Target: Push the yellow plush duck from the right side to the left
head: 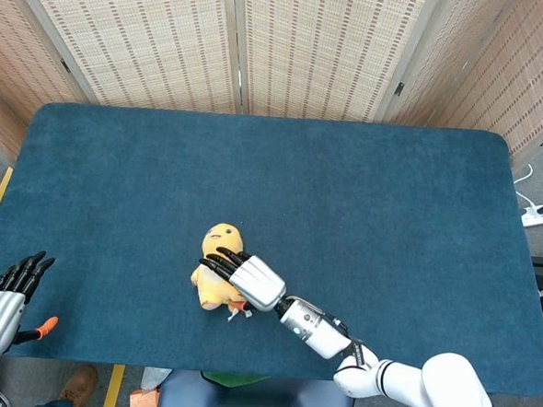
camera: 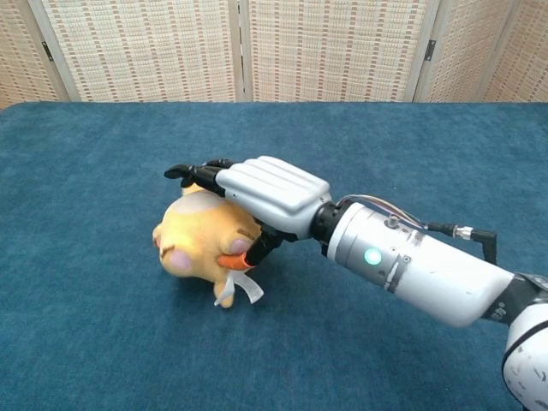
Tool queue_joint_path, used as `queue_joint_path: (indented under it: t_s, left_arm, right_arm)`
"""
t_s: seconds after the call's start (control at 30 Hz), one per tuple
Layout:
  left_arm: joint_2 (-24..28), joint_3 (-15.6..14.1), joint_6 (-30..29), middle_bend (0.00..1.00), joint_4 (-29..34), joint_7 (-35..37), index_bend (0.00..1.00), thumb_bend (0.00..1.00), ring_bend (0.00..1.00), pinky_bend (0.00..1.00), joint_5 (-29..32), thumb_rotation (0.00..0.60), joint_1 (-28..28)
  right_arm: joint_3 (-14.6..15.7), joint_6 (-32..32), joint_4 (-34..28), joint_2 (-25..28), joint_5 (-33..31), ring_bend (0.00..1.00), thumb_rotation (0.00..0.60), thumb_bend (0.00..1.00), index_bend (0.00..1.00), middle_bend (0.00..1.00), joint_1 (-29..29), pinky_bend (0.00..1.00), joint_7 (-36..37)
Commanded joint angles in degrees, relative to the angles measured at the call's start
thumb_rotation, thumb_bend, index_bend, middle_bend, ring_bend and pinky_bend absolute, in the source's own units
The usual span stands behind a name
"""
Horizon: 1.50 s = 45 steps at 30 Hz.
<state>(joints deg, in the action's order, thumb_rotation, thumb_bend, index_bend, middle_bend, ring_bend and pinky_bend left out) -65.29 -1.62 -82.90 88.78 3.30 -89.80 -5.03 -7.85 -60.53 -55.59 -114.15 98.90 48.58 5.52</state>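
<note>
The duck (head: 214, 272) lies on the blue table (head: 364, 200) left of centre in the head view, toward the lower edge of the frame, its face turned to the top of the picture. In the chest view it sits at centre left, lying low on the cloth with a white tag trailing from its underside.

The right hand (head: 246, 276) rests on the duck from the right, its dark fingers (camera: 190, 170) stretched flat over the top of the toy and its orange-tipped thumb tucked against the duck's underside. The hand has opened, fingers above and thumb below. The right arm reaches in from the lower right of the frame.

The left hand (head: 6, 300) hangs off the table at the lower left corner of the head view, fingers apart and holding nothing.

Judged by position, the carry is done: the duck is already on the left half. What is left is drawing the arm clear.
</note>
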Motion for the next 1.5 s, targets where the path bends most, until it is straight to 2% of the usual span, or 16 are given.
queue_joint_path:
  t_s: [0.03, 0.17, 0.27, 0.43, 0.57, 0.7, 0.77, 0.9, 1.13, 1.33, 1.5]
  left_arm:
    - [-0.05, 0.01, 0.36, 0.00, -0.05, -0.10, 0.00, 0.24, 0.00, 0.12, 0.20, 0.600, -0.13]
    - [-0.24, -0.10, 0.40, 0.00, 0.01, -0.50, 0.00, 0.24, 0.00, 0.11, -0.08, 0.600, -0.23]
    - [-0.37, -0.25, 0.32, 0.00, 0.04, -0.87, 0.00, 0.24, 0.00, 0.11, -0.37, 0.600, -0.24]
    - [-1.30, -0.49, -0.56, 0.00, -0.87, -0.70, 0.00, 0.24, 0.00, 0.11, -1.98, 0.600, -0.35]
    - [-3.39, -1.03, -0.85, 0.00, -1.67, 0.06, 0.00, 0.24, 0.00, 0.12, -5.81, 0.600, -1.71]
    - [-4.77, -1.79, 2.64, 0.00, 1.28, 0.11, 0.00, 0.24, 0.00, 0.11, -12.14, 0.600, -6.47]
    - [-5.35, -1.62, 5.40, 0.00, 3.55, 0.20, 0.00, 0.24, 0.00, 0.10, -14.16, 0.600, -9.33]
    - [-7.96, 0.70, 12.50, 0.00, 8.03, -3.90, 0.00, 0.23, 0.00, 0.09, -14.98, 0.600, -15.26]
    - [-15.95, 7.15, 24.46, 0.00, 11.32, -13.93, 0.00, 0.22, 0.00, 0.06, -7.06, 0.600, -23.60]
    - [-23.29, 10.80, 30.44, 0.00, 7.13, -19.88, 0.00, 0.22, 0.00, 0.05, 0.13, 0.600, -28.99]
    - [-26.81, 11.46, 35.71, 0.00, 2.54, -22.61, 0.00, 0.22, 0.00, 0.05, 6.96, 0.600, -32.19]
  right_arm:
    - [1.16, -0.75, -3.53, 2.37, -0.45, 0.00, 0.600, 0.00, 0.00, 0.00, -0.01, 0.00, 2.91]
    - [2.94, -3.10, -12.27, 8.27, 0.11, 0.00, 0.600, 0.00, 0.00, 0.00, -1.58, 0.00, 5.53]
    - [5.39, -6.16, -19.89, 14.51, 1.26, 0.00, 0.600, 0.00, 0.00, 0.00, -3.99, 0.00, 6.18]
    - [12.37, -15.62, -30.64, 27.89, 3.53, 0.00, 0.600, 0.00, 0.00, 0.00, -12.10, 0.00, 6.66]
    - [16.81, -25.46, -31.22, 35.33, 3.67, 0.00, 0.600, 0.00, 0.00, 0.00, -20.86, 0.00, 3.54]
    - [18.85, -34.28, -30.81, 40.84, 3.23, 0.00, 0.600, 0.00, 0.00, 0.00, -28.18, 0.00, 3.54]
    - [19.80, -36.10, -30.99, 43.22, 3.11, 0.00, 0.600, 0.00, 0.00, 0.00, -30.26, 0.00, 4.38]
    - [19.65, -40.39, -29.44, 45.11, 3.43, 0.00, 0.600, 0.00, 0.00, 0.00, -33.23, 0.00, 10.04]
    - [18.80, -43.43, -27.91, 49.24, 4.14, 0.00, 0.600, 0.00, 0.00, 0.00, -35.62, 0.00, 16.29]
    - [18.38, -44.13, -27.69, 51.00, 5.08, 0.00, 0.600, 0.00, 0.00, 0.00, -37.20, 0.00, 18.16]
    - [17.73, -45.53, -27.55, 51.53, 6.54, 0.00, 0.600, 0.00, 0.00, 0.00, -38.31, 0.00, 18.97]
